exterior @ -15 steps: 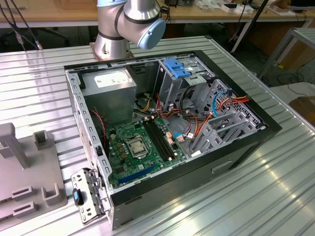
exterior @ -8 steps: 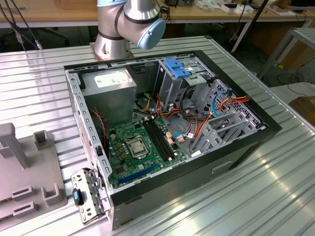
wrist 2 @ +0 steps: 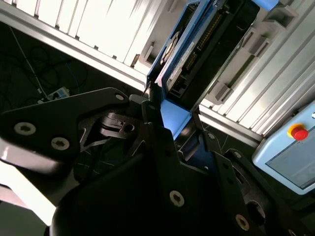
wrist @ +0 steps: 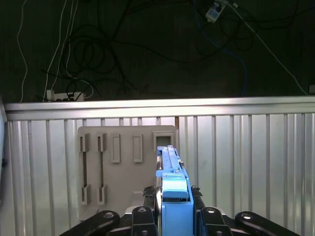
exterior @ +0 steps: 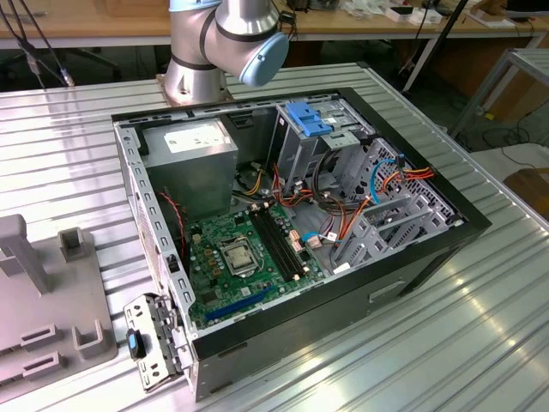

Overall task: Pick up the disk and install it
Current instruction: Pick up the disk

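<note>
- On the ribbed metal table [exterior: 480,343] lies an open computer case [exterior: 343,319], its green board [exterior: 244,257] facing up.
- Behind the case rises the grey base of the arm [exterior: 214,43].
- At the exterior view's left, beside the case, sits a grey holder [exterior: 34,326] with slots.
- Both wrist views show the gripper [wrist: 173,199] [wrist 2: 172,128] pinching the disk [wrist: 170,172] [wrist 2: 206,44] by its blue frame, a finger on each side.
- The disk stands on edge over the holder, outside the case.
- A blue bracket [exterior: 309,118] tops the drive cage.
</note>
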Action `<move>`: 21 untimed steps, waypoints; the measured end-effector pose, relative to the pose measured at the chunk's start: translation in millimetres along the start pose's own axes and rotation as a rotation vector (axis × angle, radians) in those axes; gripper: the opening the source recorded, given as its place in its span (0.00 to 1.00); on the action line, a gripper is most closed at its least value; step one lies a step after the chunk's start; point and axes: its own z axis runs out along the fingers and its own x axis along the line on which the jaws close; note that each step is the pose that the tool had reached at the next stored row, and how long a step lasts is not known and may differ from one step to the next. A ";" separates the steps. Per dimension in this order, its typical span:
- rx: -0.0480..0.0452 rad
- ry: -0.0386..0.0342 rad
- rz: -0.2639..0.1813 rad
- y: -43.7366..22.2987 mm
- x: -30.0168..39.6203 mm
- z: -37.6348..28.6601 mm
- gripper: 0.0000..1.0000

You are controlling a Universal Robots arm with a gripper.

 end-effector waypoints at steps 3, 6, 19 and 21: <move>0.0000 0.0000 0.000 -0.1 0.0 -2.8 0.37; 0.0000 0.0000 0.000 -0.2 -0.1 -5.5 0.37; 0.0000 -0.0001 0.000 -0.6 -0.2 -14.7 0.37; 0.0001 -0.0001 0.000 -0.6 -0.2 -15.7 0.37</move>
